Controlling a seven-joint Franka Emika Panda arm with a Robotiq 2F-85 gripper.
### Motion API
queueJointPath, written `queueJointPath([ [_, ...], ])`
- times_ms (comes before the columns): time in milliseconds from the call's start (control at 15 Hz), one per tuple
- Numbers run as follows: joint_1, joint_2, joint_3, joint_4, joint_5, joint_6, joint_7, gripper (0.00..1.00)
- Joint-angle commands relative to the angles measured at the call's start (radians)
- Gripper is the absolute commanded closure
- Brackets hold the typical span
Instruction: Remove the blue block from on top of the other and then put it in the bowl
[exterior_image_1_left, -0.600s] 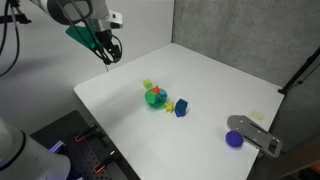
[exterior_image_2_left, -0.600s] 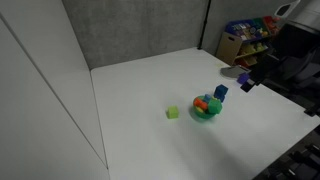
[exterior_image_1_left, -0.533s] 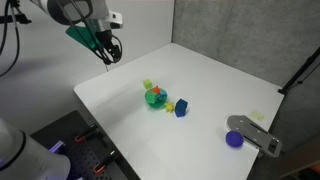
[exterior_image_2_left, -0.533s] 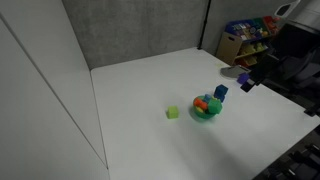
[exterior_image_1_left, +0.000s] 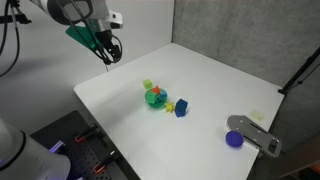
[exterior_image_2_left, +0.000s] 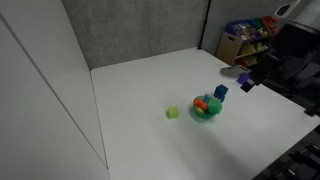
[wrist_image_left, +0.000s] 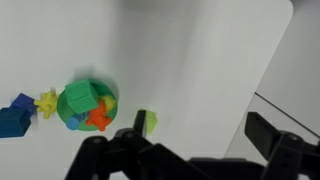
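Well away from the toys, the gripper (exterior_image_1_left: 108, 57) hangs above the far left corner of the white table (exterior_image_1_left: 215, 80). In the wrist view its jaws stand wide apart and hold nothing. The blue block (exterior_image_1_left: 181, 104) sits atop the other (exterior_image_1_left: 180, 113), just right of the green bowl (exterior_image_1_left: 152, 102), with a yellow star-shaped piece (exterior_image_1_left: 170, 104) between them.
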Motion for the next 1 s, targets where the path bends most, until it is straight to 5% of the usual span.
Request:
queueJointPath([
  [0,-0.013,-0.001,0.012,0.002,0.005,-0.004,-0.004,0.0],
  [467,-0.018,0.01,0.012,0.011,0.0,-0.01,0.003,0.0],
  [933,-0.054,0.111,-0.018,0.161,0.006,-0.134,-0.004,0.0],
])
